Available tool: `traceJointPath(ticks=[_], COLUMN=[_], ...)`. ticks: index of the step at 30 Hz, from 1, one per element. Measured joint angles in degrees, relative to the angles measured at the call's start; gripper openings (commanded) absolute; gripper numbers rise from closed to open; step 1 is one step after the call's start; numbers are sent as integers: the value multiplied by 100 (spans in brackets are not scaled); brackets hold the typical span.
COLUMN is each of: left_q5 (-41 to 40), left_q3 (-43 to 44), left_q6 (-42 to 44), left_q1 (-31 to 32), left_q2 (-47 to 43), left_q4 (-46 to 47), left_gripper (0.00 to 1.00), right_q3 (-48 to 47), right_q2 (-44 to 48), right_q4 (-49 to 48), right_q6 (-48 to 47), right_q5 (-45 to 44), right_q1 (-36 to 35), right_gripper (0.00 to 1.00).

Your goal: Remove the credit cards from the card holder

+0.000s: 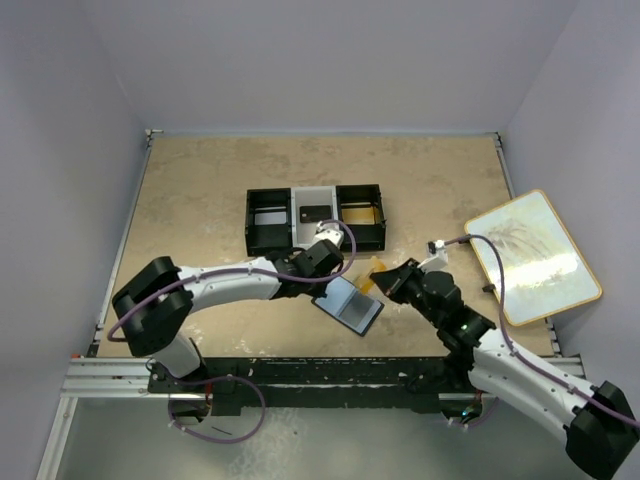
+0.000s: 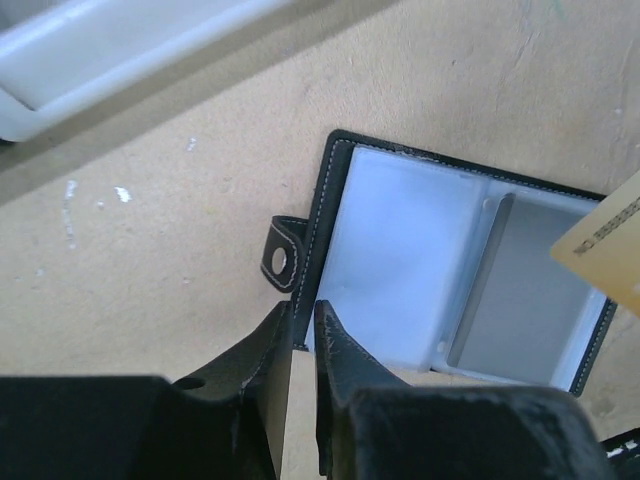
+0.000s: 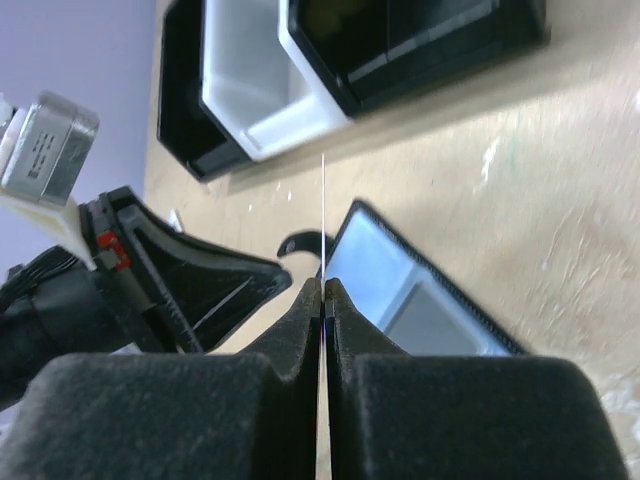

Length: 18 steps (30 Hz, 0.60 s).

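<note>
The card holder [image 1: 349,304] lies open on the table, black with pale-blue sleeves, and shows in the left wrist view [image 2: 400,250]. A grey card [image 2: 530,290] sits in its right sleeve. My left gripper [image 1: 322,288] is empty and nearly shut over the holder's left edge [image 2: 302,308], beside the snap tab. My right gripper [image 1: 384,281] is shut on a gold-tan credit card [image 1: 370,274], held clear of the holder just above its right end. That card shows edge-on between the fingers in the right wrist view [image 3: 323,220] and as a corner in the left wrist view [image 2: 610,245].
A black-and-white three-compartment tray [image 1: 315,217] stands just behind the grippers. A wood-rimmed white board [image 1: 532,255] lies at the right. The table's side rails run along both sides.
</note>
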<state>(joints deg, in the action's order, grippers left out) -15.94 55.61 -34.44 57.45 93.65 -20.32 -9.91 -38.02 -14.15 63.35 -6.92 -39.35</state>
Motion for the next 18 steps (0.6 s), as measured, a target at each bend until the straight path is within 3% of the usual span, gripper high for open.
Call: traceJointPath(ticks=[7,13,18], left_q5=[-588,-1228,-1362], left_q3=[0,20,24], left_q6=[0,116,297], left_q1=[-31,-409,-1115], left_q2=[-756,-1233,-1615], left_q4=[-273,-710,-942], left_gripper=[35,61,62], right_q3=[-826,-1860,-2806], right_q2=[-61,-1106,-2247], right_q4=[391,551,680], right_q6=[-1469,-3012,-4199], right_q5=[-811,-1086,-1174], right_q1=[4,44,105], right_gripper=[0,0,0])
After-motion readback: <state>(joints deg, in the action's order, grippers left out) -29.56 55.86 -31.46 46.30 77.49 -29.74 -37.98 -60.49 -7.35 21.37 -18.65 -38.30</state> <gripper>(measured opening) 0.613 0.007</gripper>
